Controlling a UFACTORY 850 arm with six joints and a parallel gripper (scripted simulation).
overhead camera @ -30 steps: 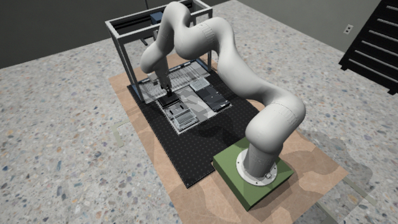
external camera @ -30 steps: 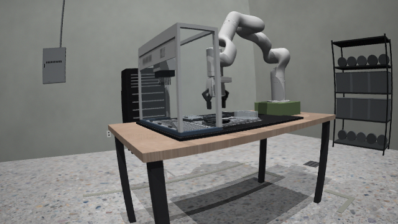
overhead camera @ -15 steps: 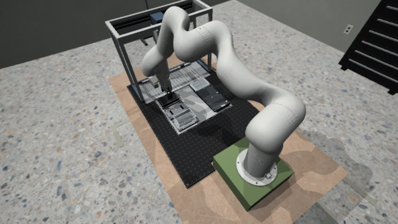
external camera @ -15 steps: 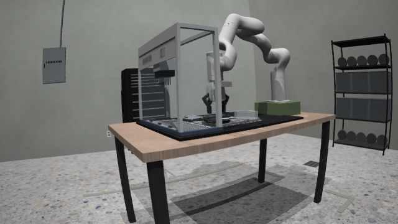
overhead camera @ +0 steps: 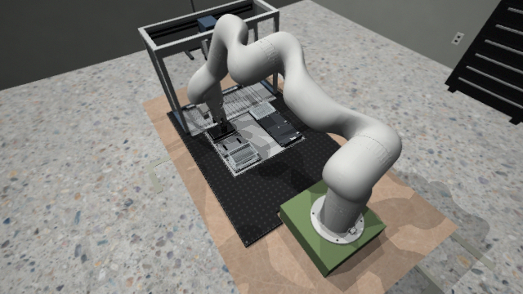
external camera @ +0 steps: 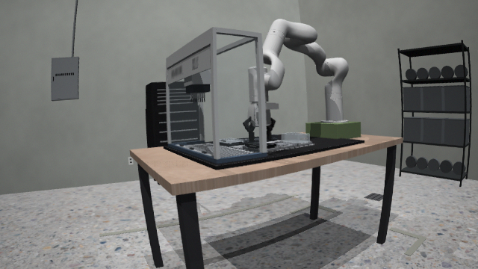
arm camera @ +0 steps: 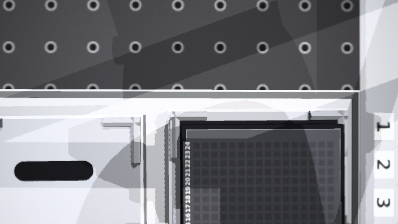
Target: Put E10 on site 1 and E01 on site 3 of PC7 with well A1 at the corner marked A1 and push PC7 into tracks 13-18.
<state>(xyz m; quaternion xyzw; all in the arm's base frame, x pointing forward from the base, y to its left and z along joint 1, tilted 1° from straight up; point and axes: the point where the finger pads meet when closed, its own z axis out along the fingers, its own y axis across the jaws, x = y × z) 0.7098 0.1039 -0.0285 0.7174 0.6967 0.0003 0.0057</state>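
1. While the fingers stand fully apart and hold nothing, the gripper (external camera: 258, 131) hangs low over one dark 384-well plate, E10 (arm camera: 262, 175), seated in nest S3.
2. One empty nest (arm camera: 70, 170) lies just beside it.
3. One carrier, PC7 (overhead camera: 279, 127), rests on the apron, well apart.

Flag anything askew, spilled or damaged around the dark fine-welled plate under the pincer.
Nothing stands out. The dark fine-welled plate lies square to its pale locator corners, with no spill or damage showing. The open pincer hangs above it, holding nothing.
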